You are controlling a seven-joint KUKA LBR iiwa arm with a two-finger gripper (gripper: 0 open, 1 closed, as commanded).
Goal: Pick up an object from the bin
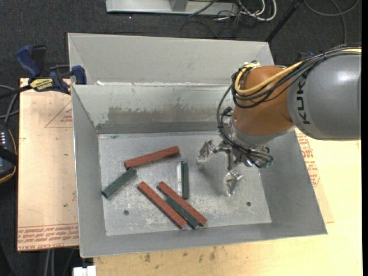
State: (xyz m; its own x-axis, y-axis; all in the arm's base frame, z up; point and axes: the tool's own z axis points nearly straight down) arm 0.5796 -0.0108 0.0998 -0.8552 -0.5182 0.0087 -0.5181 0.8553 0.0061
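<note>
Right of the sticks, gripper overhangs bare floor.

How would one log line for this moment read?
gripper: open, empty | place: over bare bin floor, view right | nearest: green bar at mid-bin | picked: nothing yet
</note>
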